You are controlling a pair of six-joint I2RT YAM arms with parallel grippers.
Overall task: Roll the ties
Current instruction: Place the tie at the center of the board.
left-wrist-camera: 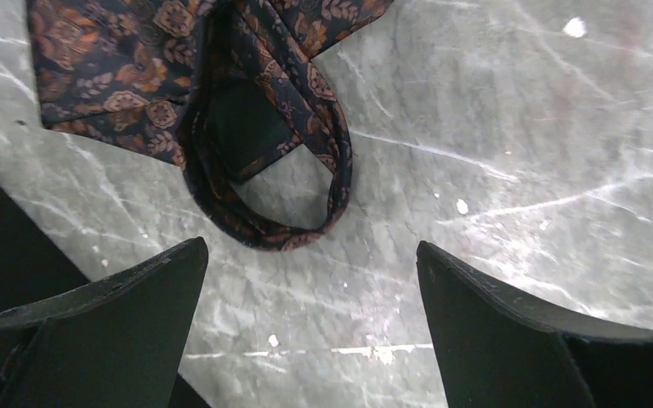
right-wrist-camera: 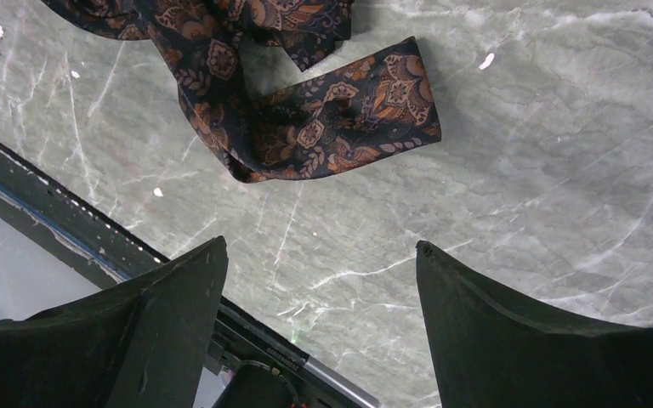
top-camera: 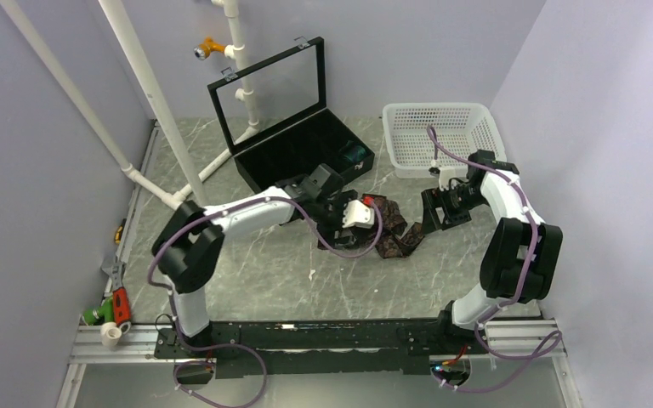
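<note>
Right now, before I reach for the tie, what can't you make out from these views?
- Top view: the left arm covers part of the dark tie; its full lie is hidden.
- Both wrist views: the tie runs off the top edge.
- Top view: the black case is too dark and small to read its contents.

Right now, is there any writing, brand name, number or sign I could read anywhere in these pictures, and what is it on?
None can be read.
Brown patterned tie: only flowers and leaves, no label showing.
Black case and white basket: no lettering visible.
Red tool at the left: too small to tell.
</note>
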